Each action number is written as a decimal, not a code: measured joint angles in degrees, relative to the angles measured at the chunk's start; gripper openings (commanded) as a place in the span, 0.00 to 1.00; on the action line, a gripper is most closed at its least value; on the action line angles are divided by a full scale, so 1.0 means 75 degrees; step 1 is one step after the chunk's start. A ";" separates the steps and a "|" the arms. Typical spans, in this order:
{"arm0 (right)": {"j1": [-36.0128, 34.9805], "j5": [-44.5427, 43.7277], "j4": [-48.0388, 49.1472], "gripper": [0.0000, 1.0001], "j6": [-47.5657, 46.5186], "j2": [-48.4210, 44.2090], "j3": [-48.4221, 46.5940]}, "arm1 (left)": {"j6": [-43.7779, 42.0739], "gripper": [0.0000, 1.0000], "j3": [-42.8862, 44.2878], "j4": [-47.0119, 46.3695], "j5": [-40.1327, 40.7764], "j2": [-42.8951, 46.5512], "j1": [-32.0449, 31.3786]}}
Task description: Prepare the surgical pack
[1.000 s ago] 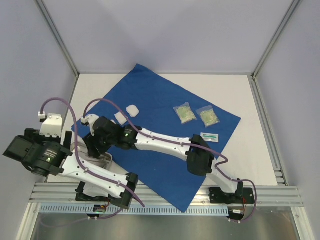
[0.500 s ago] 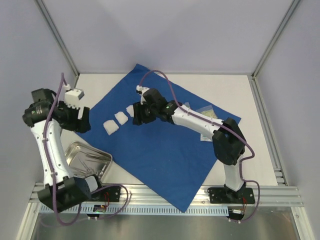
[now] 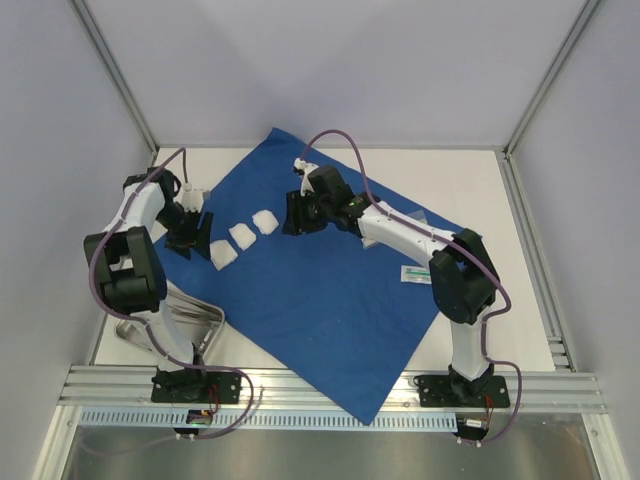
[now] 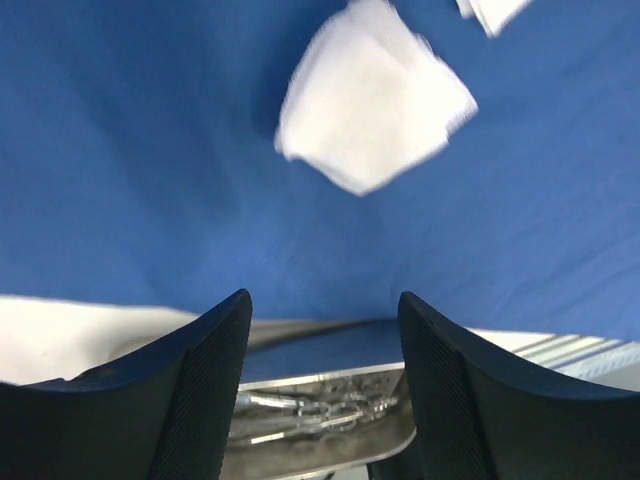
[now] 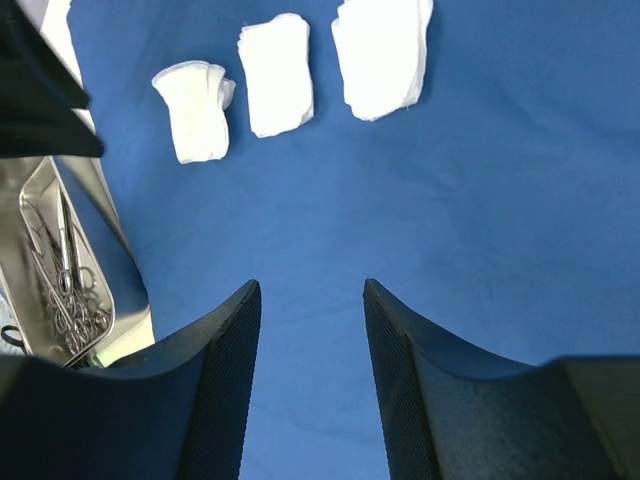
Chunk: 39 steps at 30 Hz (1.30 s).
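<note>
The surgical pack is a large royal-blue drape (image 3: 330, 290) spread flat across the table; it also fills the left wrist view (image 4: 150, 150) and the right wrist view (image 5: 480, 150). Three white gauze pads (image 3: 241, 237) lie in a row on its left part, also seen from the right wrist (image 5: 278, 75); one pad shows in the left wrist view (image 4: 372, 95). My left gripper (image 3: 196, 238) is open and empty at the drape's left edge, beside the nearest pad. My right gripper (image 3: 292, 216) is open and empty above the drape, just right of the pads.
A steel tray (image 3: 185, 322) with instruments sits at the near left, partly behind the left arm, and shows in both wrist views (image 4: 330, 420) (image 5: 65, 290). Small packets (image 3: 420, 272) lie on the drape's right part, partly hidden by the right arm.
The left arm swung from the near left up to the drape's left edge. The right arm pulled back from the tray area to the drape's upper middle. A third gauze pad now lies on the drape.
</note>
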<state>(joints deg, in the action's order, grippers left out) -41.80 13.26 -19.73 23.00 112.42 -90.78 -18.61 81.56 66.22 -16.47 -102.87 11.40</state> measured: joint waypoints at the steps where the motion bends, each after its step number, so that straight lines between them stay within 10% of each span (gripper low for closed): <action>1: 0.0000 0.0052 0.0044 0.47 -0.0017 0.0009 0.0000 | 0.0090 0.67 0.0003 -0.0166 -0.0009 -0.0181 -0.0023; 18: 0.0000 0.0254 0.0420 0.46 0.0017 0.0632 0.0000 | 0.0772 0.50 0.0122 -0.1763 -0.0128 -0.1303 -0.0495; 39: 0.0000 0.0274 0.0364 0.45 0.0015 0.0749 0.0000 | 0.0787 0.56 -0.0210 -0.2046 -0.0271 -0.1416 -0.0583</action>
<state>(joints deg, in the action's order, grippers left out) -41.80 15.31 -16.99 23.11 118.04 -90.78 -12.71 79.99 50.87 -18.50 -113.49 7.03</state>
